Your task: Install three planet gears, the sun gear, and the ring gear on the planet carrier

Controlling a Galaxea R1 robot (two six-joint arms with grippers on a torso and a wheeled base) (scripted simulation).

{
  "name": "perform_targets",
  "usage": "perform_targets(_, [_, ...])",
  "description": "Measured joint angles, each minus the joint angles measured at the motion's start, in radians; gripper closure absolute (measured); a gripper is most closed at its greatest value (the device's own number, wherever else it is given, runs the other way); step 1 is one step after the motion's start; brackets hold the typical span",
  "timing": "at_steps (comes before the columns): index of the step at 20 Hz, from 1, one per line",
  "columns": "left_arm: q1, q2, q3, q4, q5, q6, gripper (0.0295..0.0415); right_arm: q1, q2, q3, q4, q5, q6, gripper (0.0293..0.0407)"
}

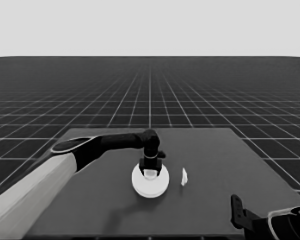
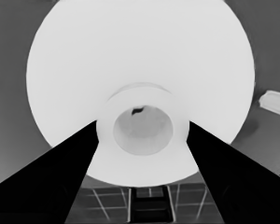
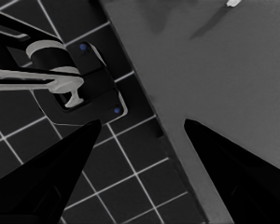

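The job looks all but finished: the larger round part [image 1: 150,182] sits mid-table with no gears showing, the left gripper [image 1: 150,171] closed on its raised hub, a thin white piece [image 1: 184,177] just right, the right gripper [image 3: 142,122] parked open at the near-right corner.

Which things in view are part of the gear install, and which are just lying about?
Job:
- larger round part, mid-table, covering whatever lies under it
- left pincer, directly over it, fingers either side of its raised centre hub
- table

Lying about:
- thin white piece, on the table beside the round part, apart from it
- right pincer, parked at the table's near right corner
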Motion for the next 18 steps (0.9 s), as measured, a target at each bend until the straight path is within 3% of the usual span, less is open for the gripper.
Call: perform_targets(18, [0.001,0.000,0.000,0.000,0.000,0.157,0.0362,0.000,0.000,0.000,0.000,0.000,0.000,0.0315])
